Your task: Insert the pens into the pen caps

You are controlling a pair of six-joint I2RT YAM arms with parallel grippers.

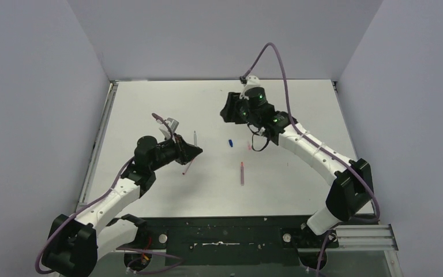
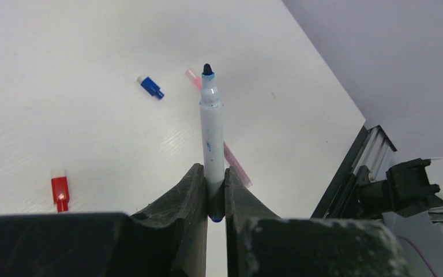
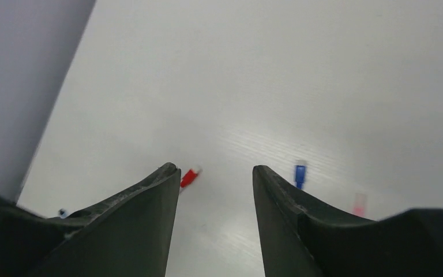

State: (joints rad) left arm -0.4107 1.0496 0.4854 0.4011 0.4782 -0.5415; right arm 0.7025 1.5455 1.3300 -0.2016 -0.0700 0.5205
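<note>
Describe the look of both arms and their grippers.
The left arm and right arm share white links with black joints and bases. A purple cable loops along each, and green lights glow near the right wrist. The left gripper and right gripper each have two black, tapered, scuffed fingers.

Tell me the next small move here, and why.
Probably shift the right hand over the blue cap, lower it and close on the cap. The left hand is already shut on the blue-tipped pen, tip pointing outward. The right hand is open and empty, and the cap lies loose, off-centre in the right wrist view.
</note>
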